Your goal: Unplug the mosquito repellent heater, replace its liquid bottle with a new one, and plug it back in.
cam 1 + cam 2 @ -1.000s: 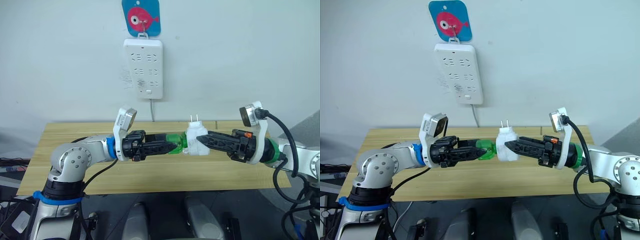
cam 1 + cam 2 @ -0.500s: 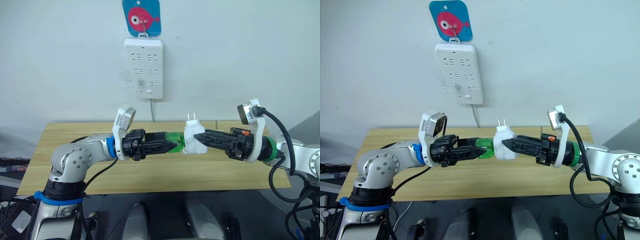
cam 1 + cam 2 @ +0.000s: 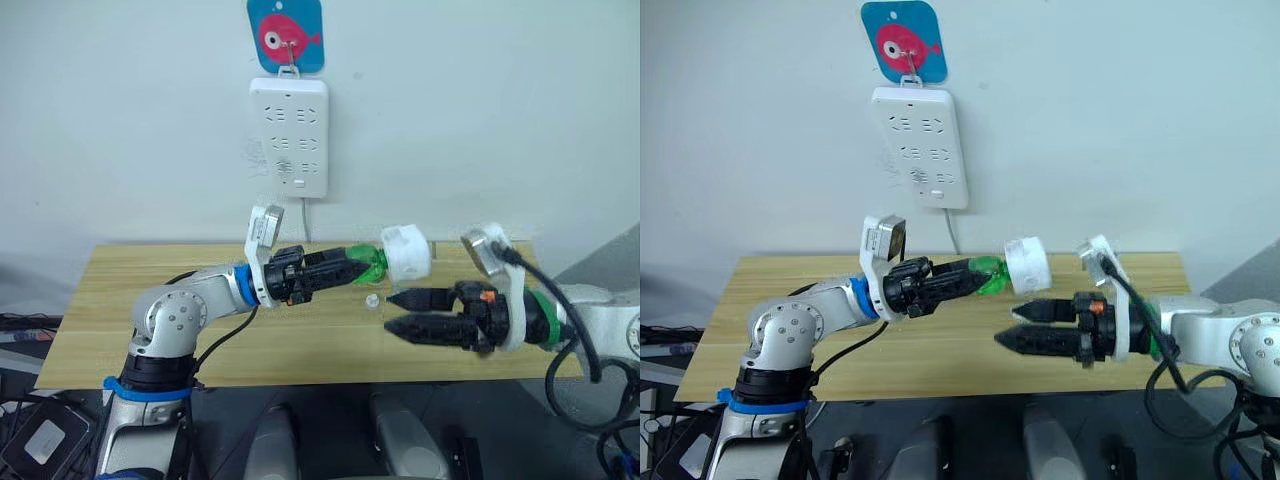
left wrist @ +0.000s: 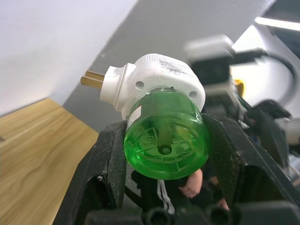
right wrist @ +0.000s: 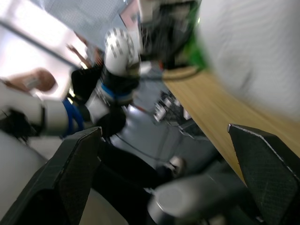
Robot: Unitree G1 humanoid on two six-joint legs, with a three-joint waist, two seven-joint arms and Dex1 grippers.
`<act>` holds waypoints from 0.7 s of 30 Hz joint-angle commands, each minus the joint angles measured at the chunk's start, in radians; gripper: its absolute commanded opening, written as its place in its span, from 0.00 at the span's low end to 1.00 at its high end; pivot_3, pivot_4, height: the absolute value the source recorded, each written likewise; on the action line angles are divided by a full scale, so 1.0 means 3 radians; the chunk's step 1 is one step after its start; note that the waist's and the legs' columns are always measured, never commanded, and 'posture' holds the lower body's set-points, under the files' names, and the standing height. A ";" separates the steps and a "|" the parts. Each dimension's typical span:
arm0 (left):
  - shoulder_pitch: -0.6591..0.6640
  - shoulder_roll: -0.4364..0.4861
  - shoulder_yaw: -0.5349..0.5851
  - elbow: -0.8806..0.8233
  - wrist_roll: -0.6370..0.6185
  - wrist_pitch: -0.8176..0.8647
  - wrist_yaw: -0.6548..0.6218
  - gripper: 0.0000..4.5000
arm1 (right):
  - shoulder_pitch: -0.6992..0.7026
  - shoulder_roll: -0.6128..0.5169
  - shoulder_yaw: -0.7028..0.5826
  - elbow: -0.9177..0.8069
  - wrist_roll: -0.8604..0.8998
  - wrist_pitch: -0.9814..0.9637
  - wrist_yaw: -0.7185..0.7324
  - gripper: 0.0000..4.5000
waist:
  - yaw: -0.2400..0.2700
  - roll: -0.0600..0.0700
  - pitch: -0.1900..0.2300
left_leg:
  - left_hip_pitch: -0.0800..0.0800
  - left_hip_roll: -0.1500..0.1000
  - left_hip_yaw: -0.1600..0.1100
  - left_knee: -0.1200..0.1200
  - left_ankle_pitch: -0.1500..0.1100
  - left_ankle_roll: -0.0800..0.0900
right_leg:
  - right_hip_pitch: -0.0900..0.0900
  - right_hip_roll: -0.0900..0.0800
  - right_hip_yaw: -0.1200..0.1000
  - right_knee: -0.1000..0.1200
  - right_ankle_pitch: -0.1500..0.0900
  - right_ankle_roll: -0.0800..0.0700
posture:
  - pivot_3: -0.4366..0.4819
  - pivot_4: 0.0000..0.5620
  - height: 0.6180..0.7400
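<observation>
A long white power strip (image 3: 289,137) hangs upright on the pale wall, its cord (image 3: 305,220) dropping straight down behind the wooden tabletop (image 3: 120,300). Just above the strip is a blue hook plate (image 3: 285,35) printed with a pink fish. A small pale round object (image 3: 372,299) lies on the tabletop; what it is cannot be told.

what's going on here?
The left gripper holds the green liquid bottle, with the mosquito repellent heater on it, above the wooden table. The right gripper is open, just below the heater and apart from it. The power strip on the wall has nothing plugged in.
</observation>
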 commanded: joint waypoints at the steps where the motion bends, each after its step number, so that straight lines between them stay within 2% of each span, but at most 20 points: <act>1: -0.0077 0.0022 0.0053 -0.0056 -0.0105 0.0045 -0.0028 0.50 | 0.0233 -0.0140 -0.0040 -0.0265 -0.0933 -0.0359 0.0488 1.00 | 0.0007 0.0000 0.0000 | 0.0000 0.0000 0.0000 0.0000 0.0000 0.0000 | 0.0000 0.0000 0.0000 0.0000 0.0000 0.0001 | 0.28 0.35 0.87; 3: -0.0087 0.0091 0.0037 -0.0073 -0.0142 0.0128 -0.0093 0.50 | 0.0387 -0.0152 -0.0086 -0.0146 -0.1510 -0.0781 0.0804 0.92 | 0.0011 -0.0001 -0.0001 | 0.0000 0.0000 0.0000 0.0001 0.0000 0.0000 | 0.0000 0.0000 -0.0001 0.0000 0.0000 0.0001 | 0.28 0.35 0.87; 5: -0.0089 0.0180 0.0015 -0.0112 -0.0209 0.0245 -0.0180 0.50 | 0.0352 -0.0149 -0.0114 0.0163 -0.1788 -0.0964 0.1038 0.79 | -0.0005 -0.0001 -0.0001 | 0.0001 0.0000 0.0003 0.0003 0.0000 0.0000 | 0.0000 0.0000 0.0002 0.0001 0.0000 0.0001 | 0.27 0.35 0.87; 9: -0.0086 0.0329 -0.0020 -0.0178 -0.0315 0.0426 -0.0330 0.50 | 0.0026 0.0049 -0.0063 0.0645 -0.2228 -0.1277 0.1209 0.45 | -0.0035 -0.0001 -0.0001 | 0.0002 0.0001 0.0004 0.0011 0.0001 0.0000 | 0.0001 0.0000 0.0004 0.0004 0.0000 0.0002 | 0.27 0.35 0.87; 14: -0.0109 0.0418 -0.0030 -0.0204 -0.0405 0.0543 -0.0429 0.50 | -0.0384 0.0337 -0.0017 0.0986 -0.2448 -0.1350 0.1361 0.04 | -0.0035 0.0000 -0.0001 | 0.0003 0.0002 0.0002 0.0014 0.0001 0.0000 | 0.0002 0.0002 0.0003 0.0009 0.0001 0.0000 | 0.28 0.35 0.87; 15: -0.0111 0.0421 -0.0033 -0.0209 -0.0414 0.0553 -0.0433 0.50 | -0.0427 0.0377 -0.0005 0.0998 -0.2463 -0.1341 0.1404 0.00 | -0.0032 0.0000 -0.0001 | 0.0003 0.0001 0.0002 0.0013 0.0001 0.0000 | 0.0002 0.0002 0.0002 0.0009 0.0005 -0.0008 | 0.28 0.35 0.87; 21: -0.0119 0.0376 -0.0035 -0.0220 -0.0448 0.0575 -0.0403 0.50 | -0.0548 0.0535 0.0156 0.0815 -0.2398 -0.1128 0.1622 0.00 | -0.0028 0.0000 -0.0001 | 0.0001 0.0001 -0.0001 0.0011 0.0001 0.0000 | 0.0002 -0.0001 -0.0001 0.0009 0.0008 -0.0012 | 0.28 0.36 0.87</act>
